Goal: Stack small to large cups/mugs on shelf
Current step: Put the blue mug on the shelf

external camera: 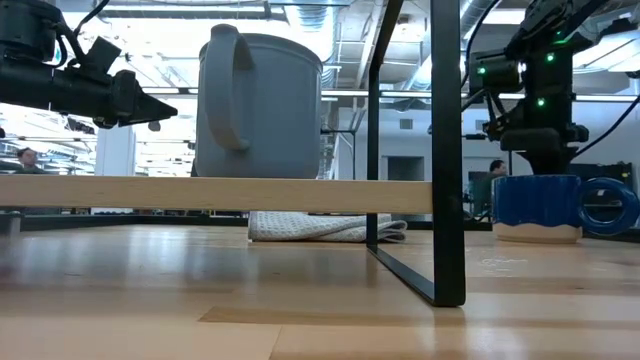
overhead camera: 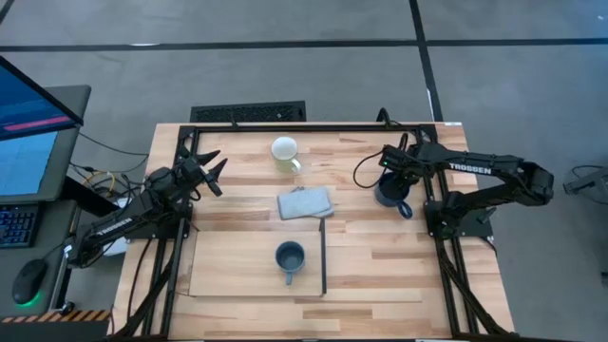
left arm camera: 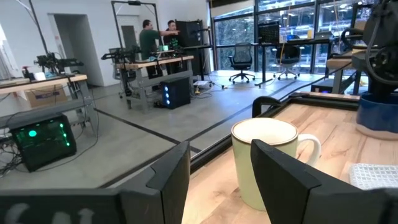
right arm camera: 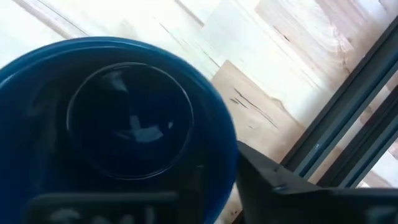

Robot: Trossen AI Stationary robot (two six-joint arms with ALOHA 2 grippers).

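Observation:
The navy mug [overhead camera: 390, 195] stands on the tabletop at the right, handle [external camera: 607, 206] toward the near right. My right gripper [overhead camera: 391, 176] is open right above its rim; in the right wrist view [right arm camera: 208, 186] one finger is over the mug's inside and the other is outside its wall. The small slate mug [overhead camera: 290, 256] stands upright on the pale shelf [overhead camera: 237, 271]. The cream mug [overhead camera: 285, 152] stands on the table at the far middle. My left gripper [overhead camera: 207, 171] is open and empty, raised at the left, pointing at the cream mug [left arm camera: 264, 162]. My right gripper comes at the navy mug's rim [right arm camera: 217, 134] from above, one finger on each side of the wall. I cannot tell whether a finger touches it. The mug stands upright with its base on the table [external camera: 538, 235].
A folded grey cloth [overhead camera: 306, 202] lies between the cream mug and the shelf. The shelf's black leg [external camera: 445, 150] and thin black strip [overhead camera: 323, 256] stand at its right edge. A black frame rail [overhead camera: 313, 126] runs along the table's far side. People stand in the room beyond.

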